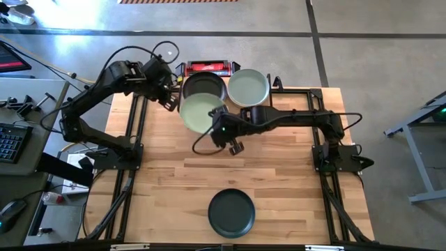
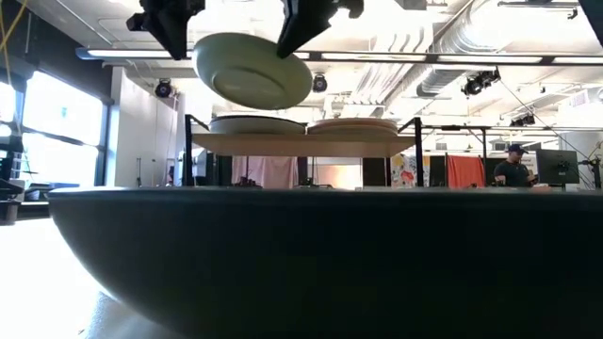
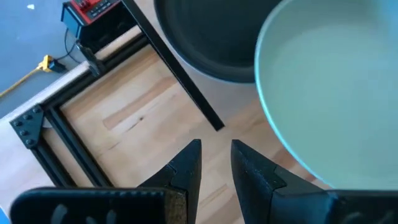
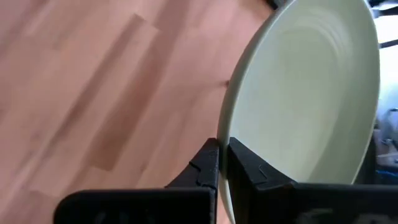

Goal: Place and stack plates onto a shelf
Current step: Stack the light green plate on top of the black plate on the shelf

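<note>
Two stacks already sit on the shelf [image 2: 292, 144]: one topped by a black plate [image 1: 204, 85], the other by a pale green plate [image 1: 249, 86]. A third, another sage green plate [image 1: 199, 113], hangs in the air just in front of the black-topped stack, tilted, with the right gripper [image 4: 222, 163] pinching its rim, its jaws pressed tight on the edge. The left gripper [image 3: 214, 165] hovers beside the plate's other side, jaws slightly spread and holding nothing that shows. The step in hand looks like carrying this plate over the shelf and lowering it onto a stack. To do it well, the plate should probably be levelled first, since it slopes in the low view, then brought squarely above the chosen stack so its rim nests rather than catching the plate below; a rim pinch gives little control, so a slow descent seems wise. The shelf's black frame posts stand close to the stacks and could snag the plate or the arm, and the left arm crowds the same corner, so it may need to stay clear. One more black plate [image 1: 231, 213] waits on the desk [image 1: 293, 195] near its front edge, well apart from the shelf. A red box [image 1: 207, 67] sits behind the shelf, out of the way.
</note>
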